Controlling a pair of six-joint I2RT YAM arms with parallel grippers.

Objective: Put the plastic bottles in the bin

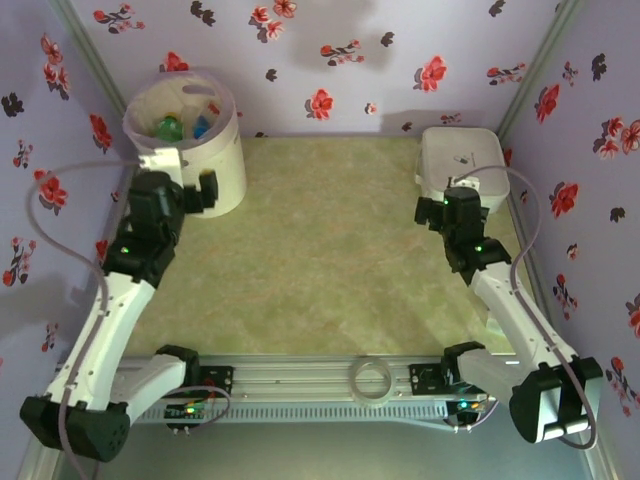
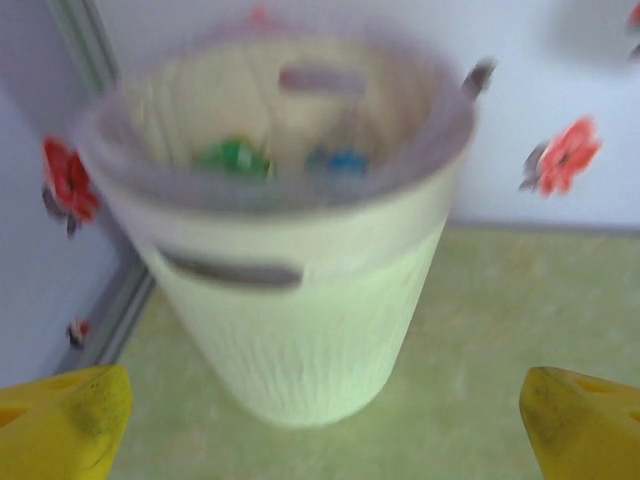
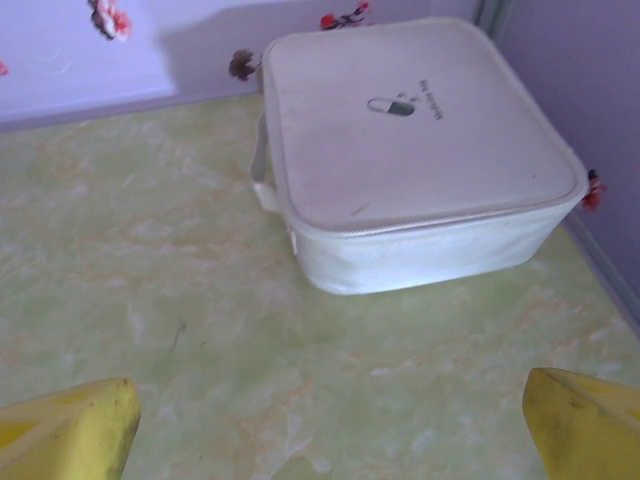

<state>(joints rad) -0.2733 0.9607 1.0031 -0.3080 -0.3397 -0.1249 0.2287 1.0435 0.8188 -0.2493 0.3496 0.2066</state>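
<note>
The left end effector (image 2: 320, 425) stood wide open and empty, facing the bin (image 1: 225, 165) at the upper left of the overhead view. The right end effector (image 3: 330, 435), also wide and empty, faced a white box (image 3: 420, 150) at upper right. Bottles (image 2: 232, 157) lay inside the bin, green and blue showing. Crushed plastic would likely be light, springy and slick, so gripping across the waist seemed safest.

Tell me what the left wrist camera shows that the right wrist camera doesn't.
Left wrist: the cream bin, blurred, with something green and something blue inside. Right wrist: a flat white lidded box near the corner. Both: the greenish table, the flowered wall, and wide-open yellow-tipped jaws, those of the left gripper and the right gripper.
</note>
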